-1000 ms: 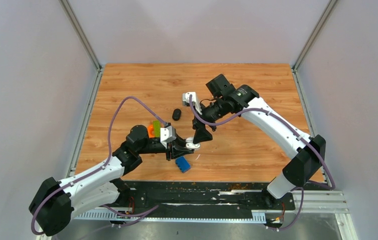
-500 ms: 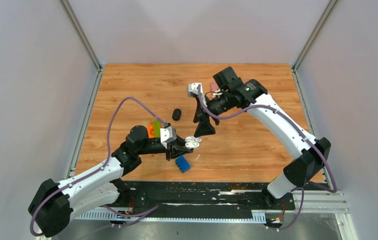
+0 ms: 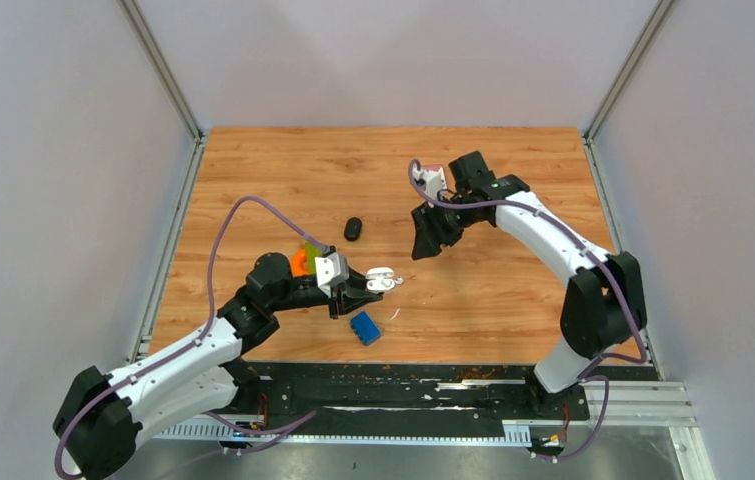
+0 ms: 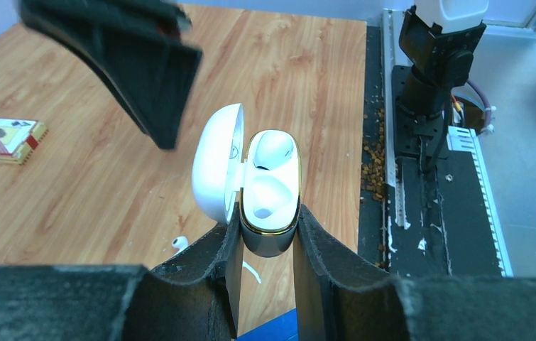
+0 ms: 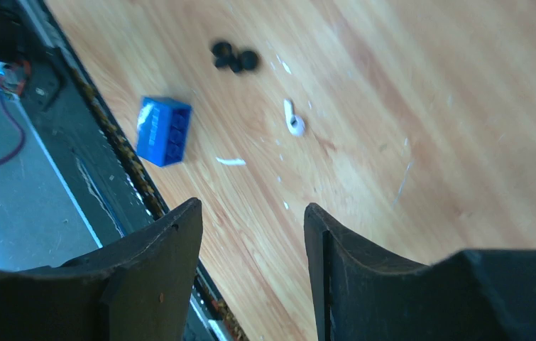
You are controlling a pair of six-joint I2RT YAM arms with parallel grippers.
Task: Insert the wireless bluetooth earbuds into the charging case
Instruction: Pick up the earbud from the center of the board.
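Near front edge of worktop [image 3: 493, 290], left gripper [image 4: 267, 227] clamps charging case [image 4: 270, 188], lid open; right gripper [image 5: 250, 220] released; white earbud [image 5: 294, 124] loose by blue block [image 5: 164, 131].

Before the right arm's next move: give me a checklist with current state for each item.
1. charging case clamped in left gripper: ok.
2. lid swung open: ok.
3. Both wells look empty: ok.
4. right gripper has its jaws apart with nothing between them: ok.
5. white earbud lies free on the table, apart from the blue block: ok.
6. Second white earbud located: cannot tell, only one shows.
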